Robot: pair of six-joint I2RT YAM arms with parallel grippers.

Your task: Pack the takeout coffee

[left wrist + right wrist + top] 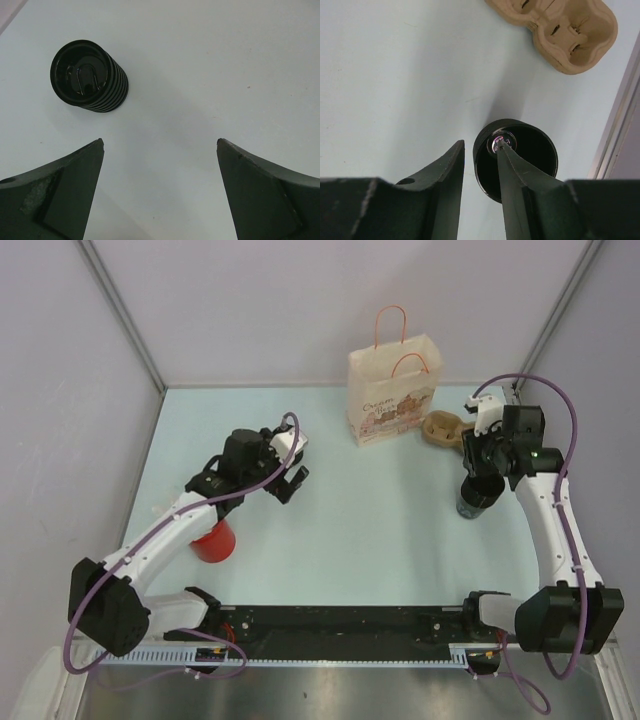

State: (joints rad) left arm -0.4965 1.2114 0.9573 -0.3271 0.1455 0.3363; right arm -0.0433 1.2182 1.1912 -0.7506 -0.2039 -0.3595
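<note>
Rim of black cup (537, 147) between narrowly parted right jaws; left jaws spread wide.

Black cup (476, 502), red cup (213, 542)

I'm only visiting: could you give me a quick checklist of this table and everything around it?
Surface: pale blue table, no spills seen.
Job's things: paper bag upright at the back, carrier beside it; black cup; stack of black cup lids; red cup partly under the left arm.
Clutter: nothing seen.
Pincers: left pincer open, empty; right pincer straddles the black cup's rim, grip unclear.
Cables: purple cables loop along both arms.
Surroundings: plain walls.
</note>
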